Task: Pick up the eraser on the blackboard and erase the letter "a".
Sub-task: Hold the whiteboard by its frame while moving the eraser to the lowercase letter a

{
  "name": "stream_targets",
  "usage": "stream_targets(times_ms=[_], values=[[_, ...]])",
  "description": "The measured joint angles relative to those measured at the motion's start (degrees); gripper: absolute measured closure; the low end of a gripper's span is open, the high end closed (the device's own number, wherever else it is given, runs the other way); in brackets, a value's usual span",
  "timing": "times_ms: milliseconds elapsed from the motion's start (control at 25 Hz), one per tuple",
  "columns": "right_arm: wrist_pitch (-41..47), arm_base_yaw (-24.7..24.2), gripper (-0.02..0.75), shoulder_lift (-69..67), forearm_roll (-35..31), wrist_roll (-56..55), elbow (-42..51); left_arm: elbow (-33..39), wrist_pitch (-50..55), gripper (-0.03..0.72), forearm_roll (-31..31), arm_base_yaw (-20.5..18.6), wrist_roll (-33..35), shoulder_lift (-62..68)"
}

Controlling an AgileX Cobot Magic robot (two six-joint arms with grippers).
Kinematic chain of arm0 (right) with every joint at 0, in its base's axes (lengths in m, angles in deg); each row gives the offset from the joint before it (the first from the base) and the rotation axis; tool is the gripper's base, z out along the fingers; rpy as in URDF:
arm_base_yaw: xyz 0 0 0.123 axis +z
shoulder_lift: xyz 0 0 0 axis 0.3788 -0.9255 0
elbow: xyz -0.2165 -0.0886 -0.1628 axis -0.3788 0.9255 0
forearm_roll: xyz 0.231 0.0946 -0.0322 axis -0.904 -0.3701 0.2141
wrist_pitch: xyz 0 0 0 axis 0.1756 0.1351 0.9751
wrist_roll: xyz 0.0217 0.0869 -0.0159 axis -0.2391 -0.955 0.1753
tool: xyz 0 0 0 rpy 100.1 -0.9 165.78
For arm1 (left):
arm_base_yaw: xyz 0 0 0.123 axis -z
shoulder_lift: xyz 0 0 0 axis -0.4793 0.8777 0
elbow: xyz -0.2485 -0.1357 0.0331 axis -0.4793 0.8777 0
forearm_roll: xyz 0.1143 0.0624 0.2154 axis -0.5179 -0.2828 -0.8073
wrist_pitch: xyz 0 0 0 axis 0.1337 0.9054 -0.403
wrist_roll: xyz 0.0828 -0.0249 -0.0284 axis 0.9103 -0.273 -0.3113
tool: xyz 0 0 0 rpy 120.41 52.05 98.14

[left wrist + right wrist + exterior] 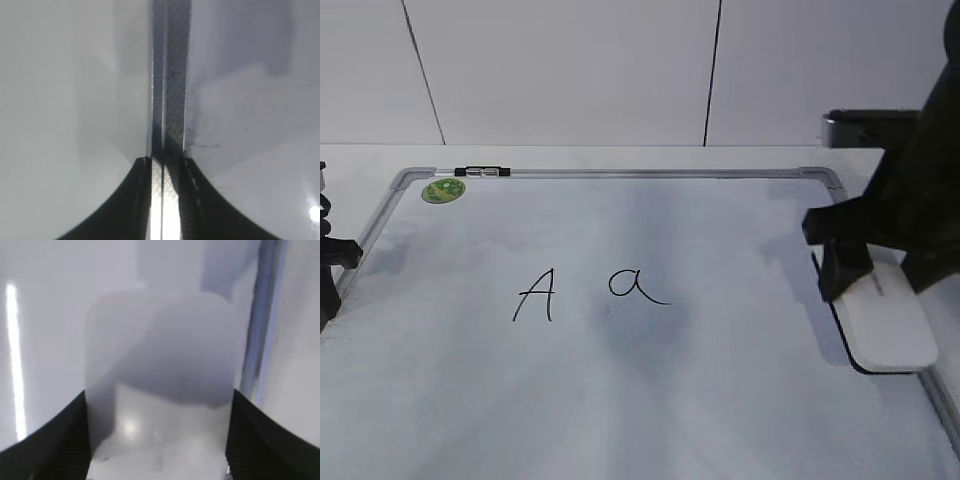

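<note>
Right wrist view: we see the right gripper [157, 440] spread wide, 1 finger [55, 440] at each long side of the white oblong plastic eraser [160, 365], which lies by the right frame of the large white dry-erase blackboard [620, 400]. We judge it light, rigid, slick, best squeezed mid-length

bare blackboard [740, 400] around letter "a" [636, 285], capital "A" [536, 294] close left

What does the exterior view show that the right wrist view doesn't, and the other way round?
Only the exterior view shows the "a", the capital "A", the green sticker and the left gripper at the board's left edge. Only the right wrist view shows both fingers flanking the eraser close up. Both show the eraser, the board, its right frame and the right gripper.
</note>
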Motion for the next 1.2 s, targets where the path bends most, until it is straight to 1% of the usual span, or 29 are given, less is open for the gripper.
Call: stream_targets(times_ms=[240, 360, 480, 800, 960, 1200], values=[[5.70, 8.01, 0.215, -8.71, 2.17, 0.62, -13.21, 0.00, 0.09, 0.569, 0.00, 0.00, 0.00, 0.00], [6.59, 10.40, 0.215, -12.87, 2.40, 0.62, -20.33, 0.00, 0.09, 0.569, 0.00, 0.00, 0.00, 0.00], [6.86, 11.77, 0.215, -16.89, 2.52, 0.71, -26.29, 0.00, 0.09, 0.569, 0.00, 0.00, 0.00, 0.00], [7.18, 14.58, 0.215, -28.08, 2.42, 2.20, -36.44, 0.00, 0.09, 0.569, -0.04, 0.00, 0.00, 0.00], [7.22, 15.20, 0.215, -32.82, 2.04, 2.82, -41.71, 0.00, 0.09, 0.569, -0.04, 0.00, 0.00, 0.00], [7.22, 15.23, 0.215, -35.39, 1.92, 3.04, -43.70, -0.04, 0.13, 0.569, -0.13, 0.00, 0.00, 0.00]])
